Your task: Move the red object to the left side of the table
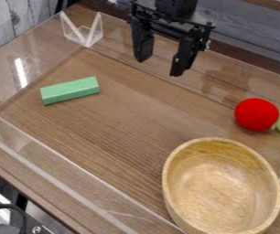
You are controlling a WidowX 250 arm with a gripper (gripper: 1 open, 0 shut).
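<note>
The red object [256, 113] is a small round red toy with a light-green piece on its right side. It rests at the right edge of the brown wood-grain table [143, 110]. My black gripper [162, 53] hangs open above the far middle of the table, its two fingers spread with nothing between them. The toy sits well to the gripper's right and nearer the camera.
A green rectangular block [70, 90] lies on the left part of the table. A large wooden bowl [222, 186] stands at the front right, just in front of the red toy. Low clear plastic walls [57, 169] border the tabletop.
</note>
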